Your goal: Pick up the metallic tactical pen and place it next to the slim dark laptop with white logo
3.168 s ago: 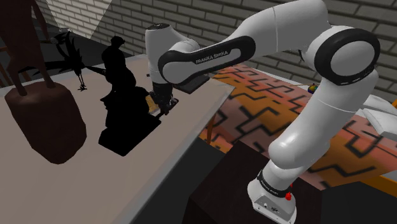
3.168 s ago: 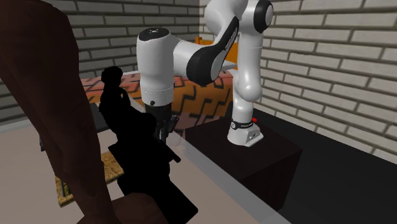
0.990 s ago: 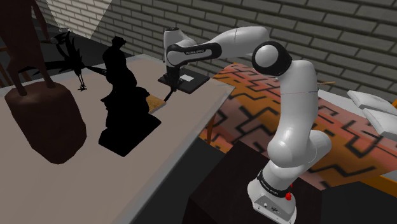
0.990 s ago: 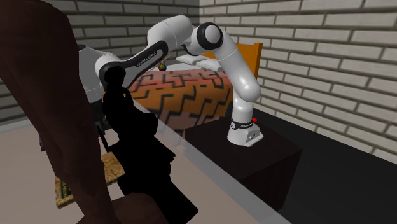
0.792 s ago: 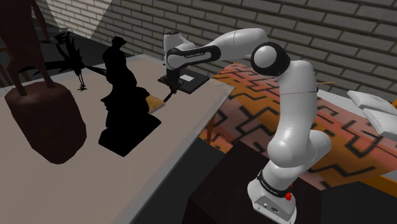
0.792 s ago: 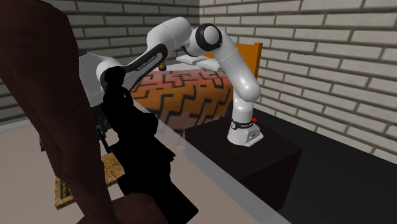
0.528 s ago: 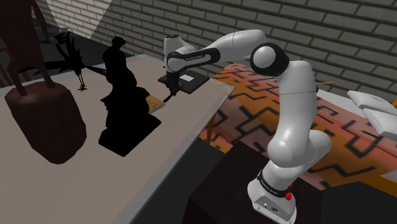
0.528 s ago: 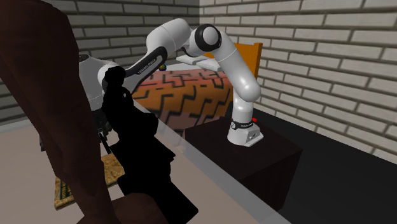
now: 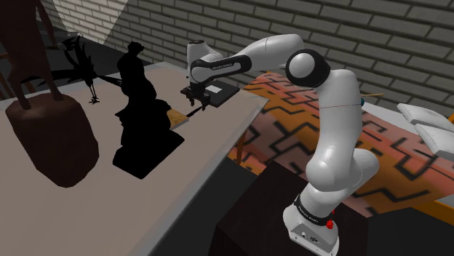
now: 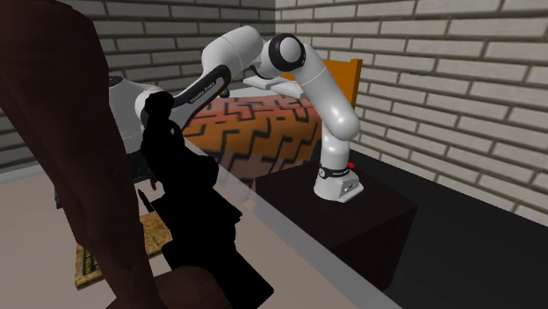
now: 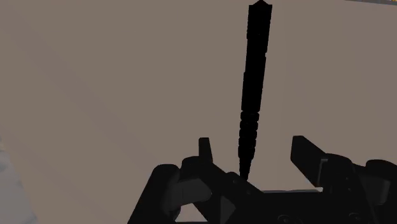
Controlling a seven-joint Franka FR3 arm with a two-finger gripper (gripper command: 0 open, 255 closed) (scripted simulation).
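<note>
We see the hand (image 11: 251,142) released, its two fingers (image 11: 203,149) standing apart, and the thin black pen (image 11: 253,76) running out between them without touching either. In the shoulder view the pen lies on the pale counter (image 9: 218,138) just beside the dark laptop (image 9: 215,90) with its white logo. Farther along the counter stands a black figurine (image 9: 142,109) on its base, and beyond that a big dark-brown form (image 9: 51,138).

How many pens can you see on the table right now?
1. The black pen lies on the table between the open claw's fingers, touching neither, just by the dark laptop. The black statue could hide others.
</note>
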